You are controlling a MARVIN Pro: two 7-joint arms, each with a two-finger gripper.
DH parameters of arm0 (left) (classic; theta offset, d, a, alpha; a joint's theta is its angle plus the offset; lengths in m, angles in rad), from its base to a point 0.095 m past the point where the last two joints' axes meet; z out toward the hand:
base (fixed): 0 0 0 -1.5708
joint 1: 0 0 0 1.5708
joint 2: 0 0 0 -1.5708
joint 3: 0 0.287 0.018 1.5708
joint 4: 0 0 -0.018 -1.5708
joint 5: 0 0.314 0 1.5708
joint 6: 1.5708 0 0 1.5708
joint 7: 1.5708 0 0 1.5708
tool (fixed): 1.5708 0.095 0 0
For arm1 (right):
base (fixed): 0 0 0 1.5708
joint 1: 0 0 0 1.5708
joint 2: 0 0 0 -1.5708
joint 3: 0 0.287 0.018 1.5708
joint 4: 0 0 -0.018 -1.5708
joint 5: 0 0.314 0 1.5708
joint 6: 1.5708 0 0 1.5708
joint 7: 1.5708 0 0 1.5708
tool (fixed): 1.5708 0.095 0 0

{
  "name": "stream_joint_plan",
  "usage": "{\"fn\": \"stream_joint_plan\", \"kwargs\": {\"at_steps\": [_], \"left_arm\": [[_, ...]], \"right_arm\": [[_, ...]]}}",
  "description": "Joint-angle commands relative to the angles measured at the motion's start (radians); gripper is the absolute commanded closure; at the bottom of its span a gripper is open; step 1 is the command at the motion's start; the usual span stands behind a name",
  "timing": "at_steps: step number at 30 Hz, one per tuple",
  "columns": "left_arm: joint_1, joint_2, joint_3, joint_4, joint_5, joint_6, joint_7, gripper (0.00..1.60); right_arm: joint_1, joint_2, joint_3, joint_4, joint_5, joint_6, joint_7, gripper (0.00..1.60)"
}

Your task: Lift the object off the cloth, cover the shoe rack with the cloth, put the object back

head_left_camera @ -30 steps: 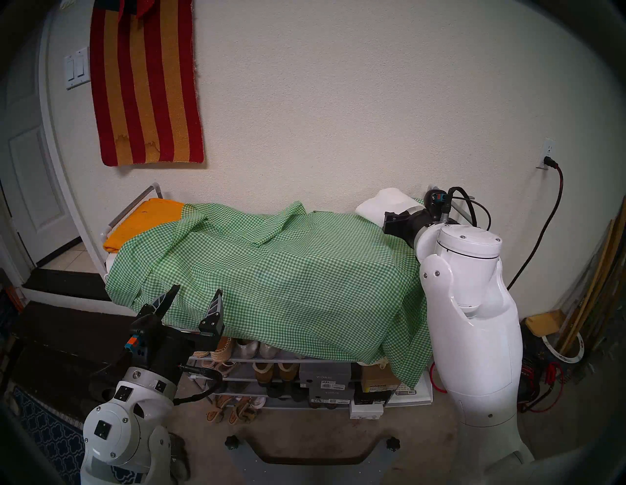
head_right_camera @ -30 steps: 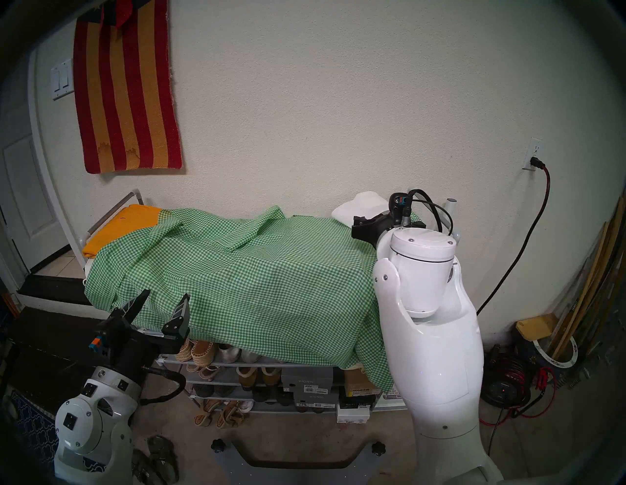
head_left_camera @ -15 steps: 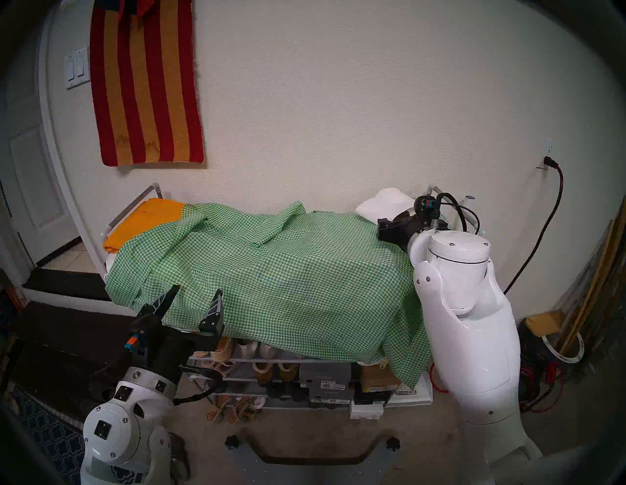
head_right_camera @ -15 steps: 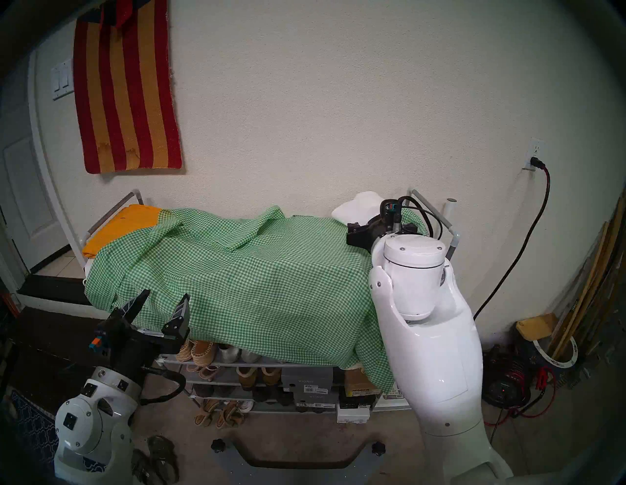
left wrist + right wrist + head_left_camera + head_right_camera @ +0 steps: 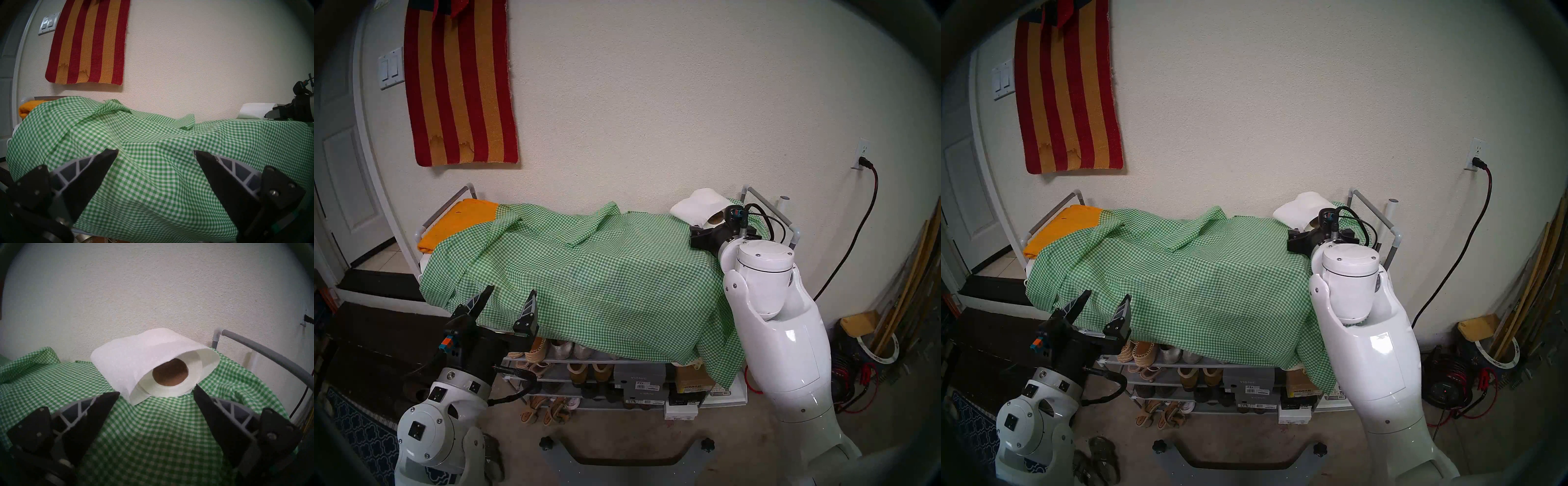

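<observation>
Tissue roll (image 5: 149, 360) lies on the gingham cloth (image 5: 602, 271) at the shoe rack's (image 5: 585, 363) right end, core facing the right gripper (image 5: 156, 392), whose jaws stand wide apart, empty, just short of it. Left gripper (image 5: 155, 152) likewise spread, empty. Cloth hides the rack's top shelf; the right arm partly masks the roll in head views.

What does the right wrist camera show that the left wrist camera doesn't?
Only the right wrist view shows the tissue roll's brown core and the rack's grey end rail. Only the left wrist view shows the striped rug, orange cloth and light switches. Both show the gingham cloth, the tissue roll and open jaws.
</observation>
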Motion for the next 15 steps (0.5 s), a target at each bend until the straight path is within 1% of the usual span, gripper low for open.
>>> {"fn": "stream_joint_plan", "kwargs": {"at_steps": [1, 8, 10, 11, 15], "left_arm": [[-0.001, 0.002, 0.000, -0.001, -0.002, 0.002, -0.002, 0.00], [-0.001, 0.002, 0.000, -0.001, -0.002, 0.002, -0.002, 0.00], [-0.001, 0.002, 0.000, -0.001, -0.002, 0.002, -0.002, 0.00], [-0.001, 0.002, 0.000, -0.001, -0.002, 0.002, -0.002, 0.00], [-0.001, 0.002, 0.000, -0.001, -0.002, 0.002, -0.002, 0.00]], "right_arm": [[-0.007, -0.019, 0.001, -0.008, 0.003, -0.046, -0.003, 0.00], [-0.008, -0.021, 0.001, -0.008, 0.000, -0.050, -0.001, 0.00], [-0.013, -0.013, -0.012, 0.000, -0.017, -0.069, -0.004, 0.00], [-0.012, -0.003, -0.024, 0.001, -0.026, -0.069, 0.002, 0.00], [-0.008, -0.003, -0.048, 0.005, -0.049, -0.072, -0.005, 0.00]]}}
